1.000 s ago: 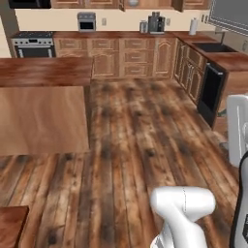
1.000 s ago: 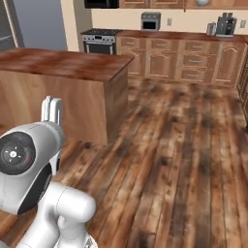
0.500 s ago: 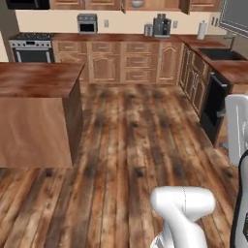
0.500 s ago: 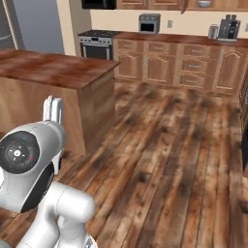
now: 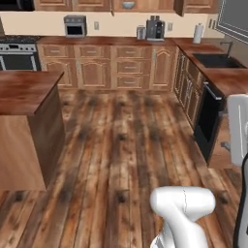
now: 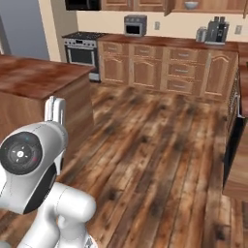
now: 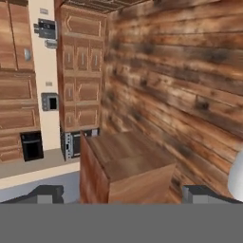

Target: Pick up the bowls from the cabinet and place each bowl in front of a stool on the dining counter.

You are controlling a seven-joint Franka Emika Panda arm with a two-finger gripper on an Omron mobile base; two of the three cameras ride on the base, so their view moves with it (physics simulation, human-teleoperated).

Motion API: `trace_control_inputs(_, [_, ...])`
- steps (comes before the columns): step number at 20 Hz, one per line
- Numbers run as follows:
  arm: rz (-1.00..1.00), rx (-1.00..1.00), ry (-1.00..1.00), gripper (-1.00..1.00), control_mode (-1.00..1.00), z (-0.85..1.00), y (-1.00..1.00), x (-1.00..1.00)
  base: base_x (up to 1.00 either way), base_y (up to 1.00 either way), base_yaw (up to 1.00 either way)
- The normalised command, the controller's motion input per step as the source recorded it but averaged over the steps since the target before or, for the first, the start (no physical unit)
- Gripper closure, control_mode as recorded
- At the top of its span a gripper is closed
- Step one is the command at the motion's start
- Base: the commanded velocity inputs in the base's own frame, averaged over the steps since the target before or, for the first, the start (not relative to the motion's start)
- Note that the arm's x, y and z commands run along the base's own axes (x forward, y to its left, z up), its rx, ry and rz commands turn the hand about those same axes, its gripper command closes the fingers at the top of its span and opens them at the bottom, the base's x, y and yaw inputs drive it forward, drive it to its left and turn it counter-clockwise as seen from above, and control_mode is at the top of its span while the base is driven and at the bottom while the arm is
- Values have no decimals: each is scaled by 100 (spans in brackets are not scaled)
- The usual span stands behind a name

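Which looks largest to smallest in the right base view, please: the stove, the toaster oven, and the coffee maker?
1. Stove
2. Toaster oven
3. Coffee maker, close to the toaster oven in apparent size, so that order is unsure.

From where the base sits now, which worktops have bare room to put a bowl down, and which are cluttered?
The island top on the left looks bare across what shows. The corner counter between paper towel roll and sink has a free patch. The back counter has bare room between the toaster oven and coffee machine.
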Motion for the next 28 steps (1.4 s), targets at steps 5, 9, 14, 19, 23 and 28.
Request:
trace_control_inputs(5, [0, 0, 0, -100, 100, 0, 0, 0, 100, -37, 0])
trace_control_inputs(9, [0, 0, 0, -100, 100, 0, 0, 0, 100, -27, -1])
trace_control_inputs(14, [0, 0, 0, -100, 100, 0, 0, 0, 100, -28, -7])
trace_control_inputs(19, [0, 0, 0, -100, 100, 0, 0, 0, 100, -18, -14])
trace_control_inputs(23, [0, 0, 0, -100, 100, 0, 0, 0, 100, 0, -17])
trace_control_inputs(28, [0, 0, 0, -100, 100, 0, 0, 0, 100, 0, -14])
